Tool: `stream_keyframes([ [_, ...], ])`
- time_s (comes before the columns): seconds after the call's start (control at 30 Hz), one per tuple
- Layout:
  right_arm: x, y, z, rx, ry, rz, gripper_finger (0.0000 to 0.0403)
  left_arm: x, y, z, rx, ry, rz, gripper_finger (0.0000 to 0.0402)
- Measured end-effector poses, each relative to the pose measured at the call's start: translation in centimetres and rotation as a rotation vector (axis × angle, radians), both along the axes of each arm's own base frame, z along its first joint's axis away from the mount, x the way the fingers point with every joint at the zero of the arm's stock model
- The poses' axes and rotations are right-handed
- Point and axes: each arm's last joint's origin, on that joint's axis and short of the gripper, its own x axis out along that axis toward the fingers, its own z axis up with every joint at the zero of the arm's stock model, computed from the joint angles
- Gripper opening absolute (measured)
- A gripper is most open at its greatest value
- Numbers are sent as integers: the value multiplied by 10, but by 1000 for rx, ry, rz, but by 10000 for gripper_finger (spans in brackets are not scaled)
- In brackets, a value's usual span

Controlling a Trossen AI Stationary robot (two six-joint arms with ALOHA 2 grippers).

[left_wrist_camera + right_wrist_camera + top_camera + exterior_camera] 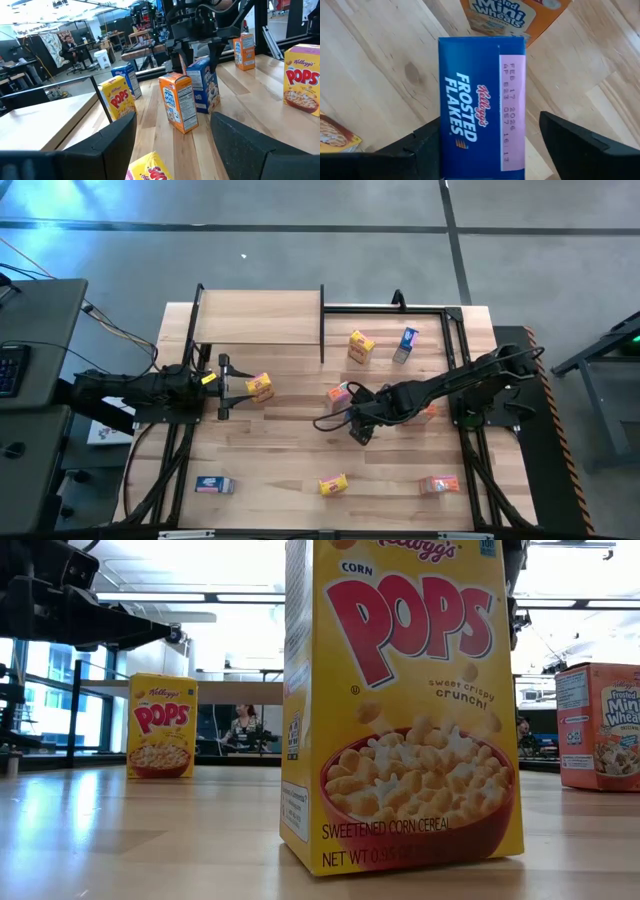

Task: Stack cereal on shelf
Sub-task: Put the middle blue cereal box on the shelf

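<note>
Right end effector (485,132): above the middle of the desk, pointing down, fingers spread on either side of an upright blue Frosted Flakes box (481,107); whether the fingers touch the box cannot be told.
Blue Frosted Flakes box: stands on the desk just beside an orange-red Mini Wheats box (516,14); in the left wrist view the same pair stand side by side under the right arm.
Left end effector (226,387): raised over the left part of the desk, just in front of the shelf, fingers spread wide, with a yellow Pops box (259,387) below the fingertips; the fingers are apart from it.
Shelf (260,318): light-wood board with thin black posts at the far left of the desk; no box on it.
Far boxes: one yellow box (361,346) and one blue box (406,344) stand near the far edge, to the right of the shelf.
Near boxes: a blue box (213,485) lies at the near left, a yellow box (333,484) stands at the near middle, an orange-red box (439,484) at the near right.
Low view: the near-middle yellow box fills the middle, with another yellow Pops box (160,727) further back.
Desk (290,450): plank-patterned wood.
Room: a seated person (66,42) shows beyond the desk.
</note>
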Motion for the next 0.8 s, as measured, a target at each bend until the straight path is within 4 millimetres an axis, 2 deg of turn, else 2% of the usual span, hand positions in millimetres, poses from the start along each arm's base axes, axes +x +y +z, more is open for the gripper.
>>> stream_keyframes([
  [0.17, 0, 0, 0, 11, 4, 3, 249, 0, 0, 0, 0, 0, 0, 246],
  [0.8, -1, 1, 0, 34, 19, 11, 186, 0, 0, 0, 0, 0, 0, 246],
])
